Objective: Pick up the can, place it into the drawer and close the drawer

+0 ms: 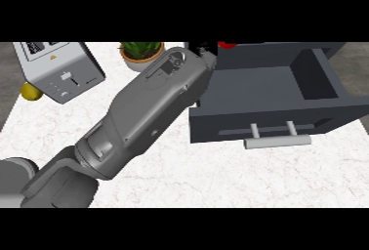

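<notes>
A grey forearm comes in from the lower left and slants up to the top middle of the head view. Its black left hand [205, 48] shows only as a small dark patch at the picture's upper edge, by the back left corner of the open dark grey drawer [267, 114]. A small red piece, apparently the can [228, 45], peeks out right beside the hand, over the drawer's back rim. Most of the can is hidden, and I cannot tell whether the hand holds it. The drawer's inside looks bare, and its light grey handle [277, 140] faces me.
A grey toaster-like appliance [61, 68] stands at the back left with a yellow object [29, 91] beside it. A potted plant [140, 53] sits just left of the forearm. White marble counter [216, 176] spreads in front of the drawer.
</notes>
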